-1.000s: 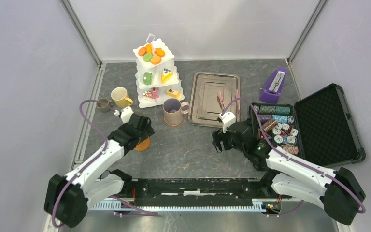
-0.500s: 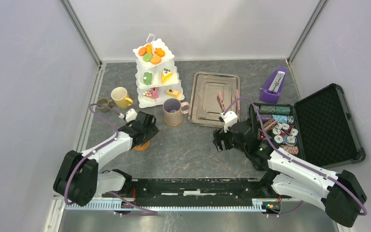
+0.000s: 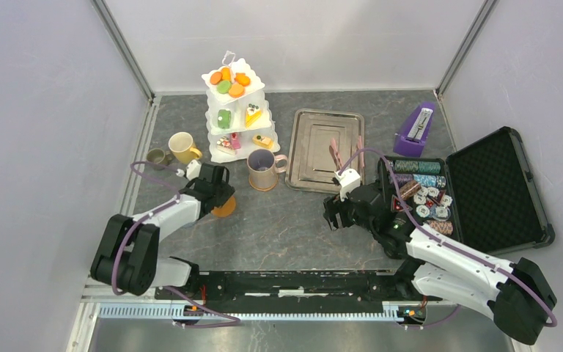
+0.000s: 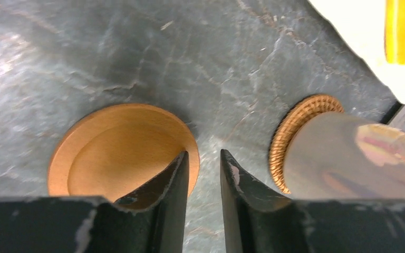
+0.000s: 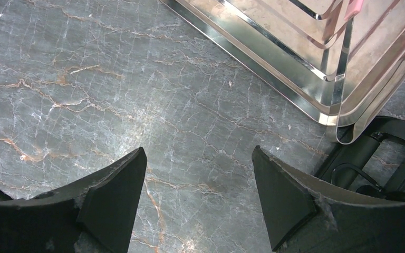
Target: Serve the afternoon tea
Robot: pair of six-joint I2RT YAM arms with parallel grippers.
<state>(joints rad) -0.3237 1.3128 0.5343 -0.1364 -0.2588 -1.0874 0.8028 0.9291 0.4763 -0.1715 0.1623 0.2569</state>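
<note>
Three tiers: white scalloped stand [image 3: 237, 119], colourful cakes [image 3: 224, 118].

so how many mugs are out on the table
3: a yellow mug left of the white three-tier scalloped stand, a small green mug just left of it, and a beige-lilac mug in front of the stand.

Bright even light, soft shadows, glaring tray [image 5: 274, 52].
</note>
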